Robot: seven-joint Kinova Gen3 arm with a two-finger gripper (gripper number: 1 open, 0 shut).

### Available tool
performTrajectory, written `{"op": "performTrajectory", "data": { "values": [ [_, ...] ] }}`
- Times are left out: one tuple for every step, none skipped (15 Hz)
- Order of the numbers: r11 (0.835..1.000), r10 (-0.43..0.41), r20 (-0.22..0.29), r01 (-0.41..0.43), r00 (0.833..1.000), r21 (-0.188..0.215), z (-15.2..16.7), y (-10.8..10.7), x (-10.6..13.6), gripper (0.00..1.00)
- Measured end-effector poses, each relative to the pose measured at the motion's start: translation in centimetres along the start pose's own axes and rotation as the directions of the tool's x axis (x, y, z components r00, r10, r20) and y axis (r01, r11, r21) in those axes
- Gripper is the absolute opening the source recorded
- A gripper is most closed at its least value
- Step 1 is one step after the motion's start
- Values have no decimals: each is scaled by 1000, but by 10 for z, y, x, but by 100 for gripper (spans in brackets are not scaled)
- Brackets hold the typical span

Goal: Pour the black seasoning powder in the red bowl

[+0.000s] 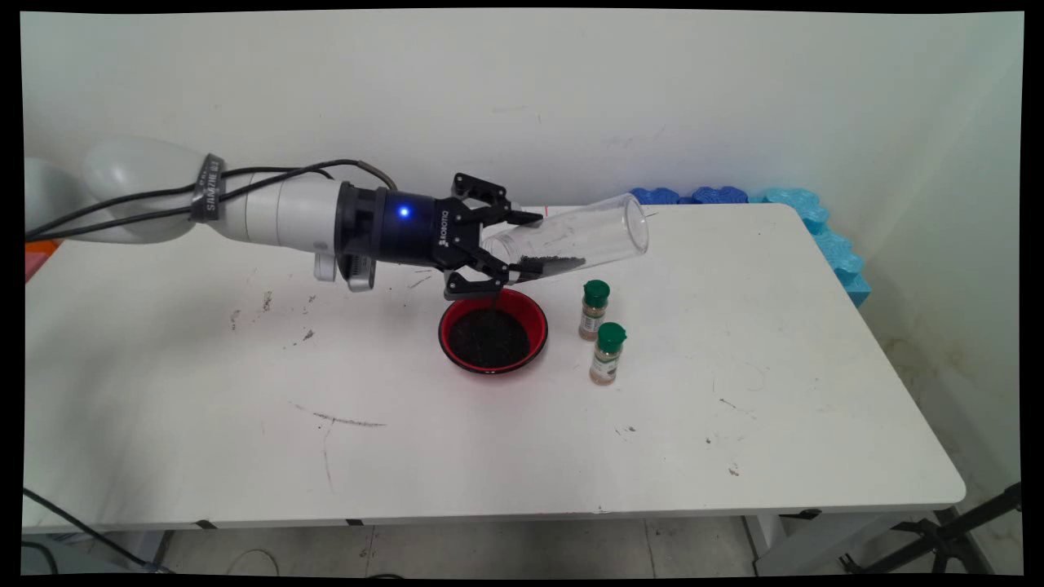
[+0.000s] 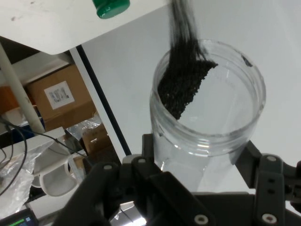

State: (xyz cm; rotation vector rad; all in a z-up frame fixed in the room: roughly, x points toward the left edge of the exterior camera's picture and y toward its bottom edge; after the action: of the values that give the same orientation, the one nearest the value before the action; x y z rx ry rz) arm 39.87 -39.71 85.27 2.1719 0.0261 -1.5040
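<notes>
Overhead, the pincer (image 1: 507, 251) clamps a tipped clear jar (image 1: 571, 236), partly hiding the red bowl (image 1: 493, 330).

The black two-finger gripper (image 2: 202, 162) clasped a clear plastic jar (image 2: 211, 127) near its mouth, one finger on each side. Fine black grains (image 2: 183, 84) lay heaped at the rim and streamed off in a thin dark trail. A green bottle cap (image 2: 111, 7) showed on the white counter (image 2: 56, 28); beyond its edge stood brown cardboard boxes (image 2: 59, 96).
</notes>
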Motion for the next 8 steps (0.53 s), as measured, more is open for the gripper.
{"op": "performTrajectory", "data": {
  "values": [
    [1000,-2,3,2,1000,-2,0,0,1,0],
    [1000,-4,6,4,1000,-4,1,0,1,0],
    [1000,-6,9,6,1000,-6,1,-1,2,0],
    [1000,-8,11,8,1000,-9,1,-1,2,0],
    [1000,-10,14,10,1000,-11,2,-1,3,0],
    [1000,-11,16,11,1000,-13,2,-1,3,0],
    [1000,-13,18,13,1000,-15,2,-1,4,0],
    [1000,-14,20,14,1000,-16,2,-1,4,0]
  ]
}}
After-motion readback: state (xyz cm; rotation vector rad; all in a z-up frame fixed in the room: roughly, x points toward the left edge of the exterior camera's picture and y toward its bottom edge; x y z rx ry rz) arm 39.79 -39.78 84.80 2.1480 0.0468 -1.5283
